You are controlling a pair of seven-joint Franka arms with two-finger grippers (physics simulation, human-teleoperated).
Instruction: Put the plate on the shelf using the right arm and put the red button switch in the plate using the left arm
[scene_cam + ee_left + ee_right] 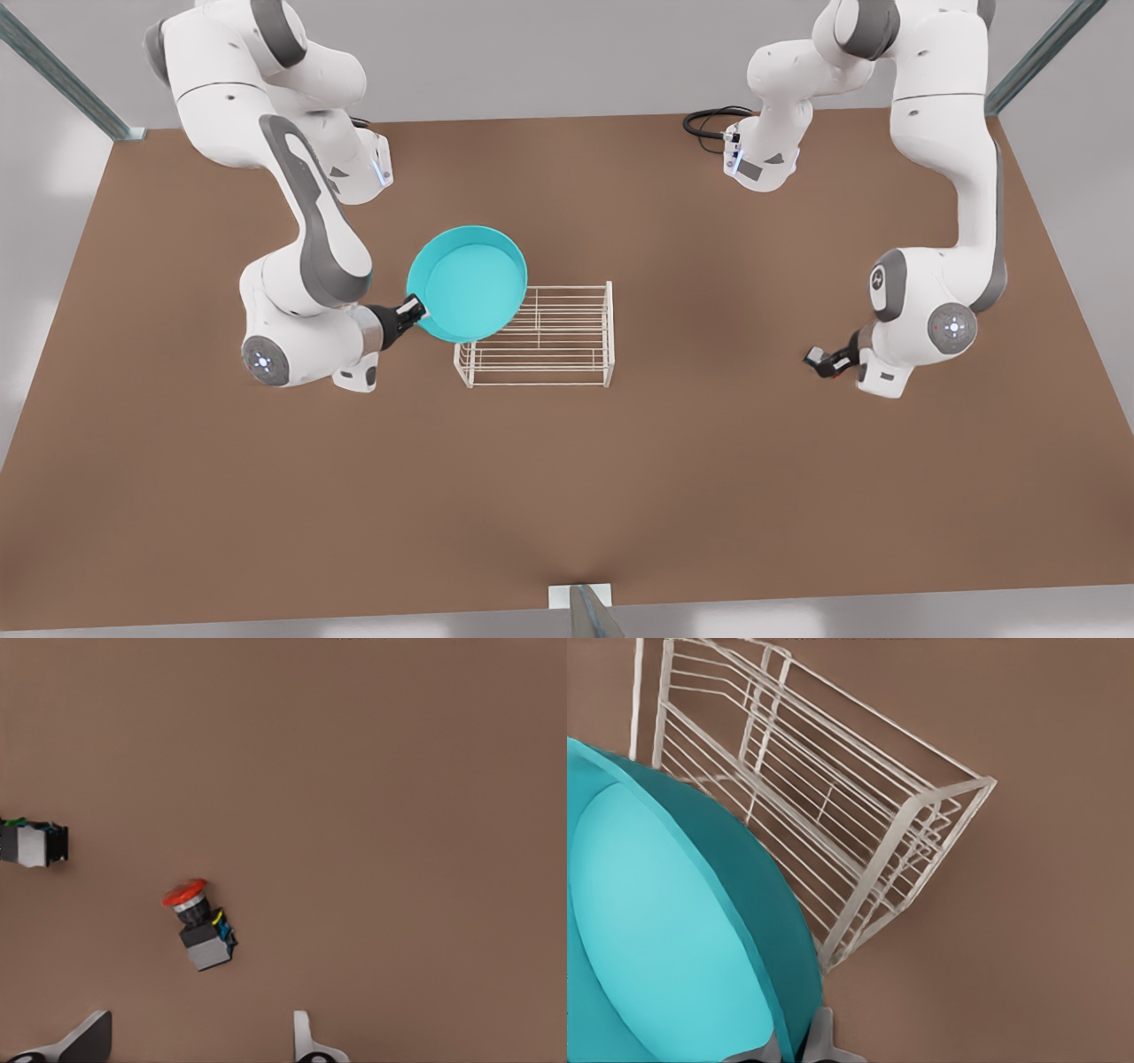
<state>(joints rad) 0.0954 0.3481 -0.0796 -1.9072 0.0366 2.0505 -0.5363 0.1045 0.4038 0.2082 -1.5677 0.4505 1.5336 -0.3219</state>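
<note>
Plate (467,283) held tilted in the air, overlapping the end of the shelf (540,337) nearer the front view's left, rim raised towards the camera. Gripped at its rim by the right claw (413,310), on the arm at the front view's left, fingers closed on the turquoise edge. Seen from the right wrist as a broad turquoise dish (673,930) close against the white wire shelf (833,815), bars and corner posts showing beyond the rim.

Shelf standing on the brown surface (567,487), near the middle.

Red button switch (199,926) lying on its side on the bare surface (399,815) in the left wrist view, red cap at one end, grey block at the other, well apart from the shelf. Green-capped switch (31,843) lying nearby at the frame's edge.

Left claw (819,361), on the arm at the front view's right, low over the surface; fingers (84,1041) spread wide, gripping nothing, the red button switch just beyond their tips.
</note>
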